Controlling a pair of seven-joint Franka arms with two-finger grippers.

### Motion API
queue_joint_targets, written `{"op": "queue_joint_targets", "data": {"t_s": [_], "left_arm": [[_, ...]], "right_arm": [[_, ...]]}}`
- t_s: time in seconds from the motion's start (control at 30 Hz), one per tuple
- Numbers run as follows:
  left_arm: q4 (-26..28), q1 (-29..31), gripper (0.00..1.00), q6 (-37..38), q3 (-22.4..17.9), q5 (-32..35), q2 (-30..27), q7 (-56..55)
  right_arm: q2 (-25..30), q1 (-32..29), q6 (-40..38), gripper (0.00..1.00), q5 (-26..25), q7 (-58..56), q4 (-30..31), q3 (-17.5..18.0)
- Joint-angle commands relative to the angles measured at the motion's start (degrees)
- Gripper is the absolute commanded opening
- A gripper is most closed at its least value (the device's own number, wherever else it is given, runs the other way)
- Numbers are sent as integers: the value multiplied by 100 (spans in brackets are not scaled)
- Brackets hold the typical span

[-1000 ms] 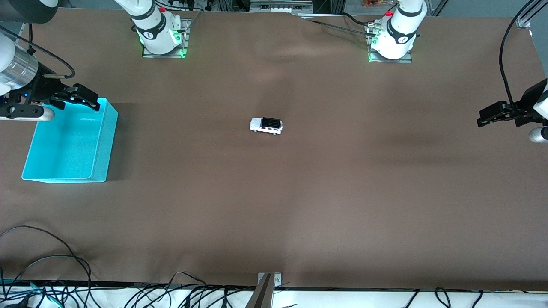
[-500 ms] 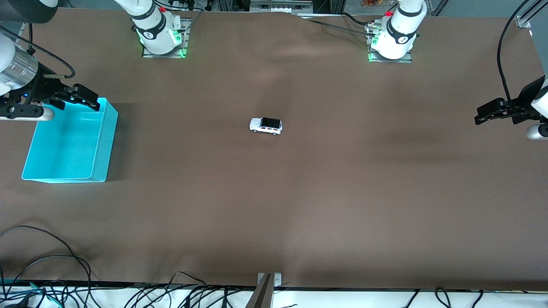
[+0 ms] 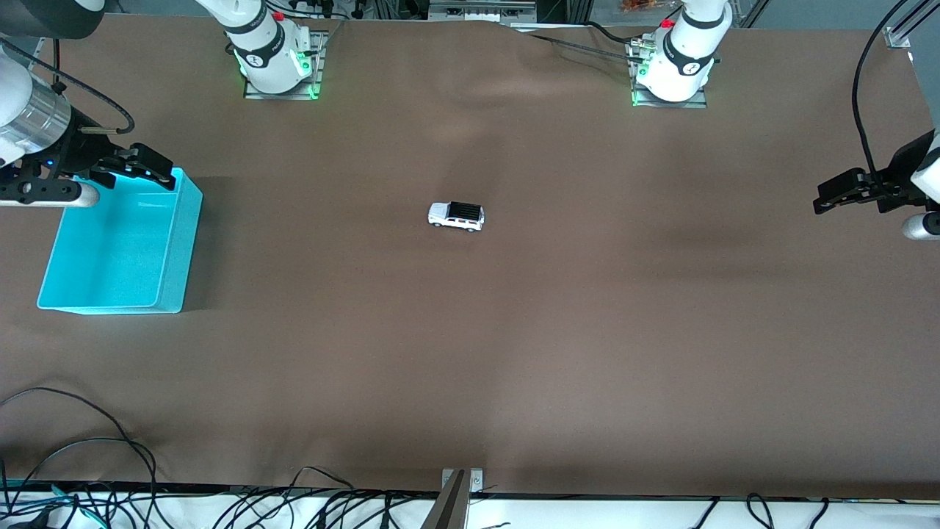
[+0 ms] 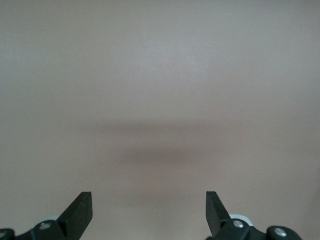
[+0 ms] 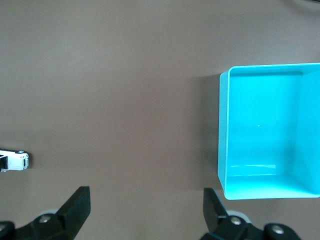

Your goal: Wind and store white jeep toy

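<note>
- Front view: the white jeep toy (image 3: 456, 216) stands on its wheels on the brown table (image 3: 514, 330), about midway between my two arms' ends, with nothing touching it.
- Front view: a cyan bin (image 3: 117, 246) sits at my right arm's end of the table, well apart from the jeep toy, and I can see nothing lying in it.
- Front view: my right gripper (image 3: 147, 167) hangs in the air over the bin's edge that lies farthest from the front camera, fingers spread and grasping nothing.
- Front view: my left gripper (image 3: 833, 197) hangs over bare table at my left arm's end, well apart from the jeep toy, and it too carries nothing.
- Front view: black cables (image 3: 81, 455) trail along the table edge nearest the front camera.
- Left wrist view: my left gripper (image 4: 149, 212) shows two dark fingertips (image 4: 80, 210) standing wide apart with only plain brown table between them, so this hand is released and empty.
- Right wrist view: my right gripper (image 5: 147, 207) also has its fingertips (image 5: 77, 202) spread wide, with bare table between them.
- Right wrist view: the cyan bin (image 5: 222, 150) fills one side of the picture, its inside bright and bare.
- Right wrist view: the white jeep toy (image 5: 14, 161) shows partly at the picture's edge, resting on the table, well apart from the bin and from my fingers.
</note>
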State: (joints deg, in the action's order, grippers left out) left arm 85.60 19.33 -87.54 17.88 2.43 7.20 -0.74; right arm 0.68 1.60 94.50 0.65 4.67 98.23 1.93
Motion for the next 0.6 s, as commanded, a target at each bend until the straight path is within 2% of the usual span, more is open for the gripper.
{"op": "queue_joint_targets", "data": {"t_s": [0.0, 0.57], "left_arm": [[150, 62, 100, 18, -4, -173, -167, 153], [167, 62, 100, 27, -4, -173, -167, 145]], "right_arm": [[-33, -11, -54, 100, 23, 52, -111, 0], [-33, -2, -28, 100, 31, 69, -94, 9]]}}
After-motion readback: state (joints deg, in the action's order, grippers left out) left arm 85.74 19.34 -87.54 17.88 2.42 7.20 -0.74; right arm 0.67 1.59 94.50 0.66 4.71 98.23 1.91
